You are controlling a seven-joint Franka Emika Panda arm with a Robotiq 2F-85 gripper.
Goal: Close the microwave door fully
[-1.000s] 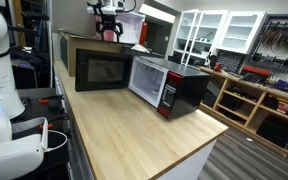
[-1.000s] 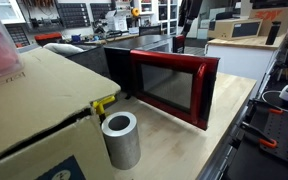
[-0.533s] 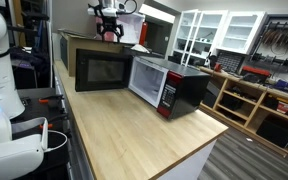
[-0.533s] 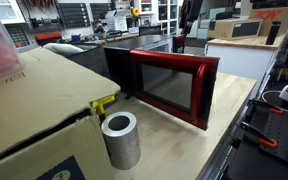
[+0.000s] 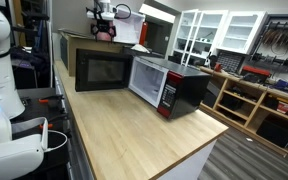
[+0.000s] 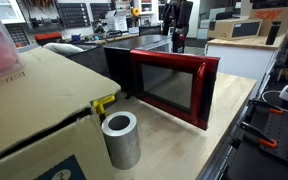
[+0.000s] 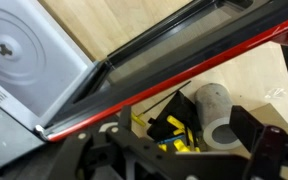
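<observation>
Fingers: in the wrist view these were dark shapes low in the frame, spread apart and clasping nothing. The gripper hung above the door's top edge.
Door, wrist view: the red-framed microwave door with dark glass window crossed the frame as a slanted band, standing open.
Clutter, wrist view: a grey upright cylinder and a small yellow and black object sat below the gripper on the door's red side. Pale wooden countertop showed beyond.
Door, an exterior view: the microwave door was swung wide out from the boxy black microwave with red front, its black inner face toward the camera.
Gripper, same view: the gripper was high over a brown cardboard box behind the door and clear of the panel.
Door, an exterior view: the red outer face looked toward the cardboard box. The gripper was above its top edge, and contact could not be told.
Risk: a push placed too high would likely slide over the top edge and miss. A hard shove might shift the microwave itself. Stopping early would probably leave the latch uncaught.
Edges and room: the box, the cylinder and the yellow object crowded the door's outer side, so a descent there looked tight. The countertop in the door's closing path lay bare.
</observation>
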